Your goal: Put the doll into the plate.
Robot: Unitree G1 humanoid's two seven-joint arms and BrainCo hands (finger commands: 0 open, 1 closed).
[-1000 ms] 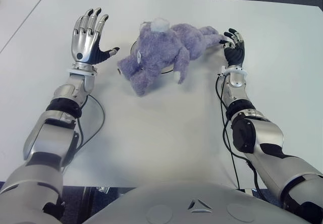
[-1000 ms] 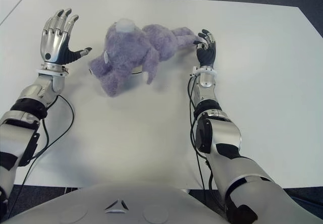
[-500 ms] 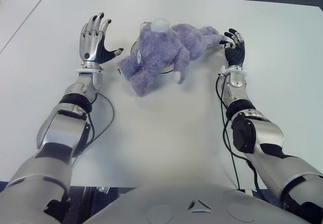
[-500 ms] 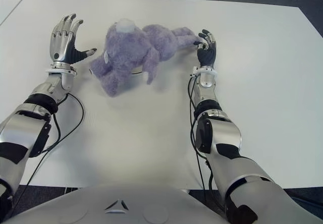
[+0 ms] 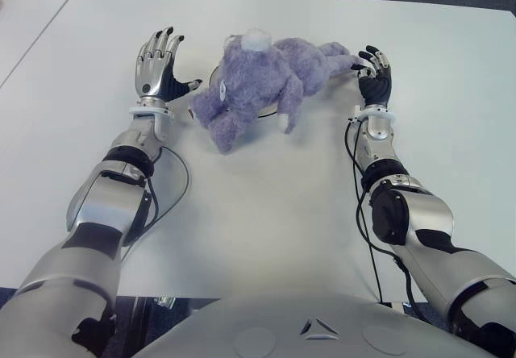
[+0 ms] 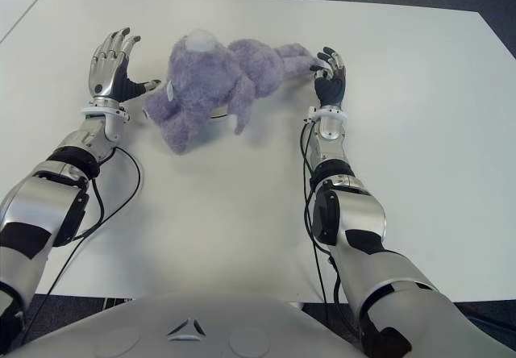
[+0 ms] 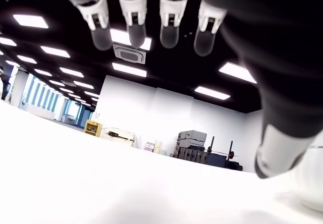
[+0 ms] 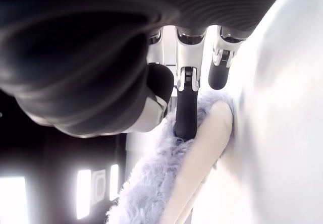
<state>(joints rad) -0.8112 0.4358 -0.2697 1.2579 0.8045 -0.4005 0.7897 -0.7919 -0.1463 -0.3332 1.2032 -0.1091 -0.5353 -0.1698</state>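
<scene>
- Doll [image 5: 258,84]: a purple plush lying on its side over the plate, head toward 7 o'clock, legs stretching toward 2 o'clock. It covers most of the plate, though head and legs spill past the rim.
- Table [image 5: 266,213]: white, bare in front of the robot.
- Right hand [image 5: 373,72]: at 3 o'clock of the doll, at its foot. Its wrist view shows a fingertip only touching the fur beside the pale sole, the thumb clear of it, so it is open at the doll's foot, not grasping it.
- Left hand [image 5: 157,68]: at 9 o'clock of the doll, just beside the head, fingers spread and holding nothing.
- Plate [image 5: 266,114]: only thin arcs of its rim peek out beneath the plush.
- Step, as I judge it: placement looks nearly finished. The next move calls for the right hand, already open, to draw back from the foot without dragging the doll off the plate.
</scene>
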